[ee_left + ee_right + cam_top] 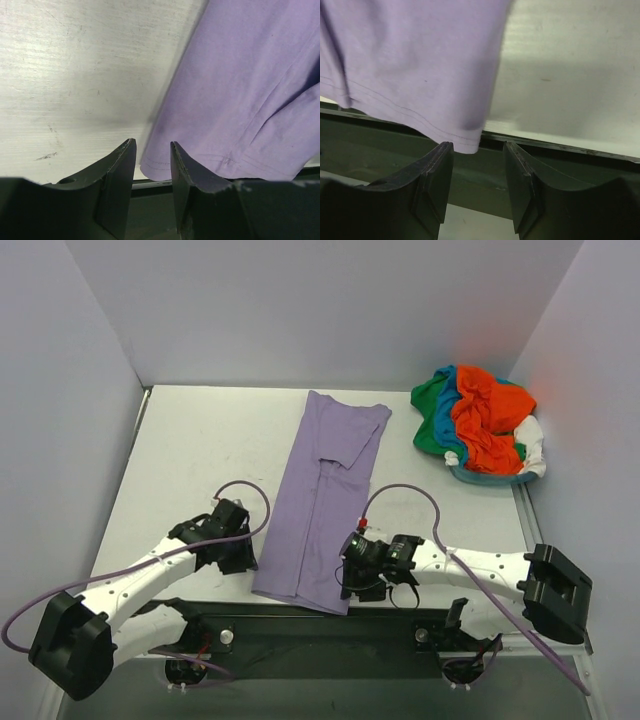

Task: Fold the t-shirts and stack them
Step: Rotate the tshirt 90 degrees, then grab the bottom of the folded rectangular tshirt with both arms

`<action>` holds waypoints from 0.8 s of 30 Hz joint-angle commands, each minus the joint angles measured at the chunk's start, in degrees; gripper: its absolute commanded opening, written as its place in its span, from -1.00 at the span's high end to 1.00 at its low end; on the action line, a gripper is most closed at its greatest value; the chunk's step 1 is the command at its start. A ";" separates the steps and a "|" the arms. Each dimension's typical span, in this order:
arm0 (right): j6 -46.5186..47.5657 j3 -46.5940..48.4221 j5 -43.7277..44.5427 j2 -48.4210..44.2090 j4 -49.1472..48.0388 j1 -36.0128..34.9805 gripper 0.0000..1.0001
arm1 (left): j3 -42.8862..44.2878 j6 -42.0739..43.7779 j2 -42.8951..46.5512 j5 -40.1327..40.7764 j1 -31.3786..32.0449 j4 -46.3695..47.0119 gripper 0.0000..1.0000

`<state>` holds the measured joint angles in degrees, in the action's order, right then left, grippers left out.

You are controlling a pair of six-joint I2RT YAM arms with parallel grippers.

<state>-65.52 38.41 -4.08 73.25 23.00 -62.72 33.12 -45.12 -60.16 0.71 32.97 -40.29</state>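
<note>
A lavender-purple t-shirt (322, 502) lies folded lengthwise into a long strip down the middle of the table, its hem hanging over the near edge. My left gripper (248, 558) is open at the hem's left corner (150, 167), which sits between its fingertips (129, 147). My right gripper (347, 570) is open at the hem's right corner (467, 142), just ahead of its fingertips (445, 148). Neither holds cloth. The orange-red, green, teal-blue and white t-shirts lie crumpled in one pile (482, 424) at the far right.
Grey walls close in the table on the left, back and right. The table's dark near edge rail (300, 625) runs under the shirt's hem. Purple cables (410, 490) loop from both arms over the table.
</note>
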 commanded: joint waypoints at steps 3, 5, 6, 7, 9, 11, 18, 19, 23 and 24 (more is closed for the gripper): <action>-7.60 -3.08 3.55 -0.48 -1.73 -4.34 0.13 | 1.86 1.88 0.13 -0.71 -0.63 0.83 0.11; -8.92 -4.31 3.72 0.31 -4.10 -5.74 0.15 | 1.51 1.01 1.35 -0.71 -0.72 -0.13 0.11; -9.19 -4.66 3.64 0.57 -5.50 -5.92 0.16 | 0.81 0.65 2.15 -0.71 -0.63 -0.14 0.11; -9.28 -4.92 3.29 0.84 -5.95 -6.19 0.16 | 0.63 0.22 2.85 -0.71 -0.63 0.30 0.11; -9.19 -4.93 3.02 1.89 -6.83 -6.54 0.19 | 0.28 -0.05 4.61 -0.71 -0.63 0.22 0.11; -8.93 -4.84 2.93 2.68 -7.45 -6.98 0.20 | 0.27 -0.31 4.88 -0.71 -0.63 0.04 0.11; -8.66 -4.84 2.50 5.14 -7.71 -6.98 0.31 | 0.54 -0.67 3.47 -0.71 -0.63 -0.75 0.11; -8.75 -4.84 2.23 5.23 -7.62 -7.07 0.32 | 0.45 -0.84 3.47 -0.71 -0.63 -0.84 0.11; -9.01 -5.19 1.88 4.88 -6.92 -6.98 0.52 | 0.10 -1.46 3.03 -0.71 -0.45 -1.02 0.11; -9.10 -4.93 1.88 4.62 -5.88 -6.98 0.67 | 0.01 -1.72 2.77 -0.71 -0.36 -1.02 0.11</action>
<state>-73.56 33.76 -3.36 78.28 13.98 -69.43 33.12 -45.91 -57.04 0.51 32.53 -41.01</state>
